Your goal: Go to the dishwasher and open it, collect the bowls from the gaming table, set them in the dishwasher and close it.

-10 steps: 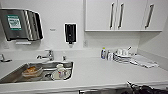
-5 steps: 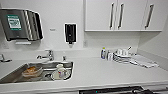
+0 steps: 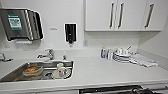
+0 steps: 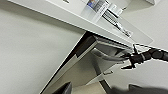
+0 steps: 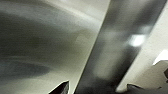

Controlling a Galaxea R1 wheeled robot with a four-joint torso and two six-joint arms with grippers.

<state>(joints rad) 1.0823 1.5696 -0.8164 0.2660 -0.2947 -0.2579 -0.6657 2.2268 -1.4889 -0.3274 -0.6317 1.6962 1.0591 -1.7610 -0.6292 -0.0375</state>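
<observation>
White counter (image 3: 105, 72): 1 sink (image 3: 15, 75), 1 plate stack (image 3: 122, 57); dishwasher (image 4: 100, 62) ajar; tool states unclear.

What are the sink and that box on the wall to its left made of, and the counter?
The sink looks like stainless steel: grey with a dull sheen. The wall box seems brushed metal too, with streaky reflections, though metal-look plastic is possible. The counter is smooth, matte white, likely laminate or solid surface.

Head view above the worktop (image 3: 105, 72); right wrist view close against the dishwasher (image 5: 120, 50).
</observation>
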